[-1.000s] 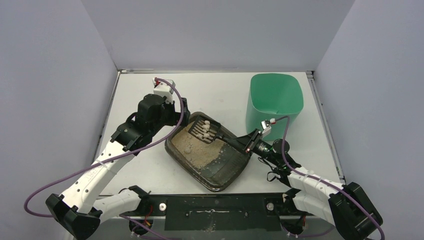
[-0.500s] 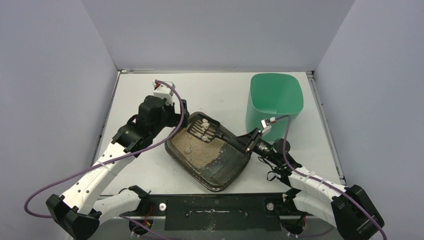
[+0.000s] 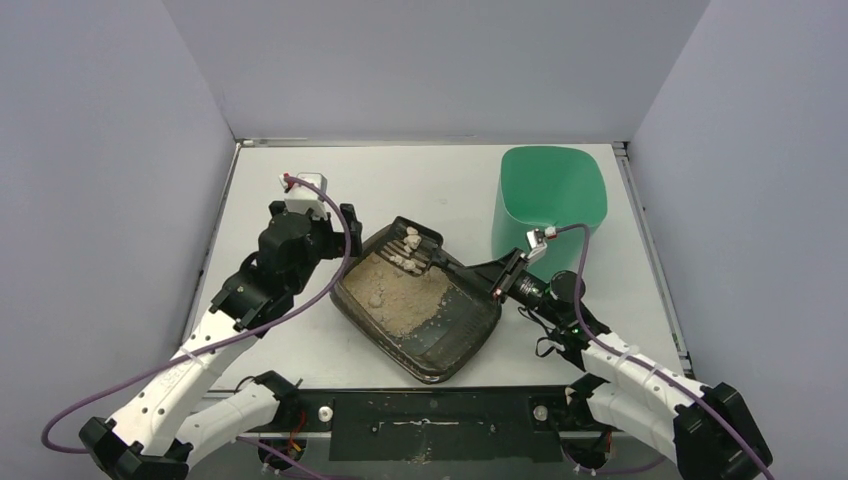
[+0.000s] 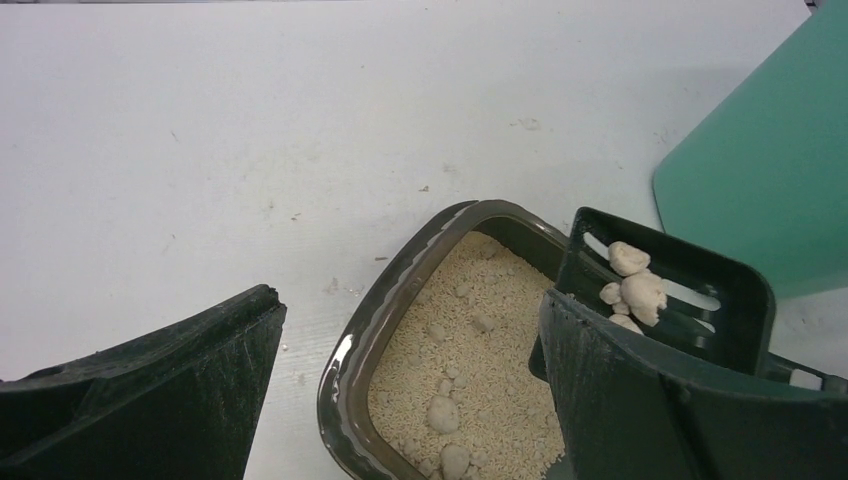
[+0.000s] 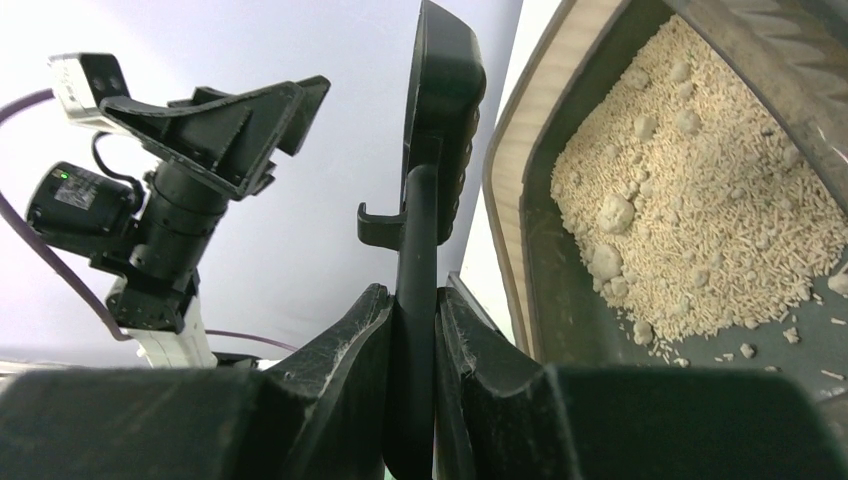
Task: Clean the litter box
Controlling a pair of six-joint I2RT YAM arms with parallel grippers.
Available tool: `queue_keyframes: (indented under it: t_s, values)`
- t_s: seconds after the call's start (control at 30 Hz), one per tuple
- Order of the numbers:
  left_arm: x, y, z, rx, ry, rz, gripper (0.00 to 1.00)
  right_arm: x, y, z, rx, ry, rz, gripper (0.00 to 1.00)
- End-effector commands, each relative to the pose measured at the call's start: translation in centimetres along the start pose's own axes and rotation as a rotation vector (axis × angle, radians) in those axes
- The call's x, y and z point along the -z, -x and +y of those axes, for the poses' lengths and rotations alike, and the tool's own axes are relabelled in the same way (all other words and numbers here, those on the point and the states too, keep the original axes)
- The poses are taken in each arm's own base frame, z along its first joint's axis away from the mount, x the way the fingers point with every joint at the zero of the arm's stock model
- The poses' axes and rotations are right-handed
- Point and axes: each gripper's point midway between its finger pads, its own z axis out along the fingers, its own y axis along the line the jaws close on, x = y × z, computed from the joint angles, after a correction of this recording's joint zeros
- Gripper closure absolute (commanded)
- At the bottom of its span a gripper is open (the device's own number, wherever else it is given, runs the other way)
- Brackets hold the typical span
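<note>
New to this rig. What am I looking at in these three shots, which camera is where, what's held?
Two robot arms are bolted at the near edge of a white table. One picture looks down from above; the other two come from the wrists. On the table sit a shallow dark grey plastic litter box with beige granules and a tall mint-green plastic bin. The right tool is shut on the handle of a small black slotted scoop, which carries pale clumps above the box's far corner. The left tool is open, holding nothing.

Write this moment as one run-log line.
right gripper: shut on scoop | scoop: carries clumps above litter box | left gripper: open, empty
</note>
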Motion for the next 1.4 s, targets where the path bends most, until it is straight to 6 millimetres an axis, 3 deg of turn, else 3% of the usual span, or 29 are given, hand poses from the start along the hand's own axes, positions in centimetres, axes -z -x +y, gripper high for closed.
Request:
queue_keyframes:
  t_s: [0.0,0.1,0.4,0.6,0.8,1.03,1.37]
  values:
    - [0.1,1.1,1.3,0.028,0.054,-0.084,0.03,-0.1,2.6,4.8,0.080,0.077,-0.087,1.00]
    - [-0.1,0.3,1.0,0.030,0.038,-0.062,0.03,-0.1,3.7,6.4,0.090,0.073,-0.128,1.00]
    - [0.6,0.5,1.4,0.041,0.045,-0.081,0.03,1.3,8.1,10.8,0.110,0.039,-0.333,1.00]
    - [1.3,0.8,1.9,0.040,0.055,-0.103,0.03,3.9,11.3,14.0,0.140,0.008,-0.511,1.00]
    - [1.7,1.1,1.8,0.041,0.044,-0.117,0.03,6.5,13.9,15.8,0.167,-0.039,-0.666,1.00]
    - [2.2,1.4,1.9,0.038,0.043,-0.132,0.03,9.8,15.8,15.3,0.212,-0.190,-0.800,1.00]
    - [2.3,1.4,1.8,0.033,0.041,-0.135,0.03,12.5,17.1,11.3,0.346,-0.462,-0.875,1.00]
